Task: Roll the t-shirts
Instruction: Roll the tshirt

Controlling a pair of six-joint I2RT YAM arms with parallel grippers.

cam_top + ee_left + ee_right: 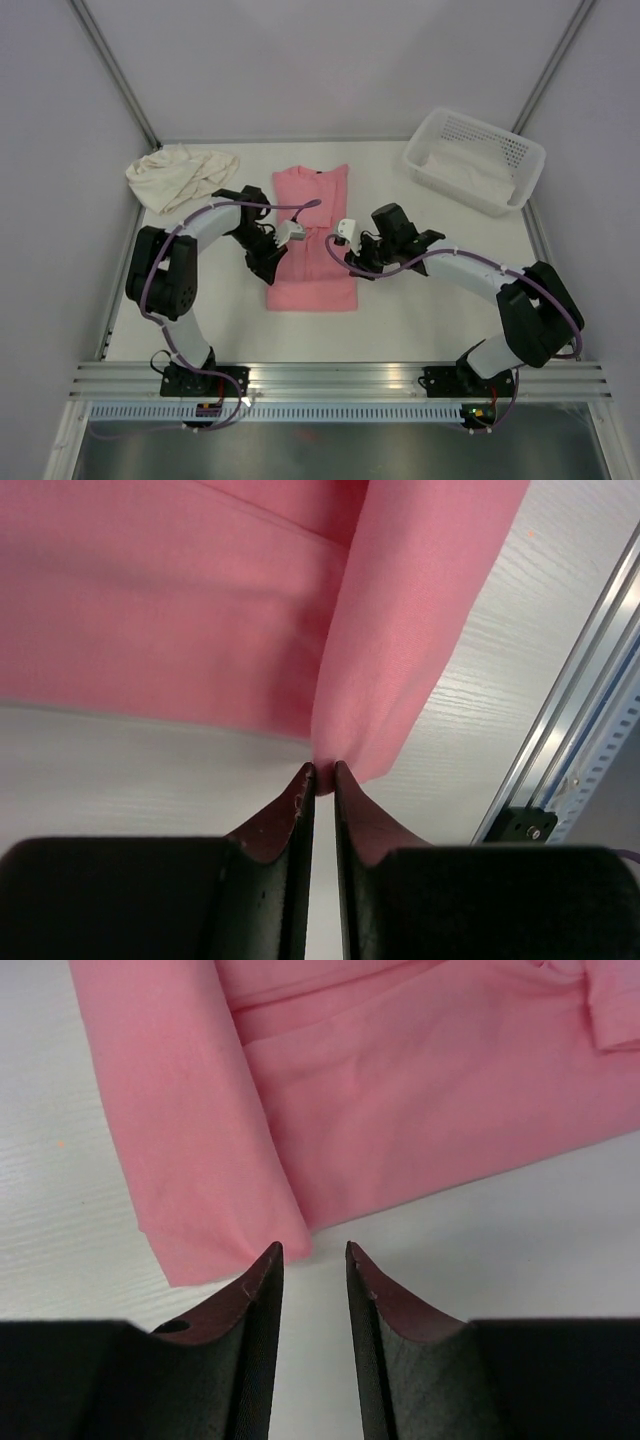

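The salmon-pink t-shirt (312, 215) lies folded into a long strip in the middle of the table. My left gripper (274, 268) is at its left edge, shut on a pinch of the pink fabric (400, 630), which rises as a fold from the fingertips (305, 785). My right gripper (354, 266) is at the shirt's right edge, low over the table. Its jaws are open with bare table between them, and a folded corner of the pink shirt (200, 1160) lies just ahead of the left fingertip. The cream t-shirt (180, 176) lies crumpled at the back left.
A white perforated basket (474, 160) stands at the back right. Grey walls close in the table's sides and back. An aluminium rail (340, 378) runs along the near edge and also shows in the left wrist view (580, 710).
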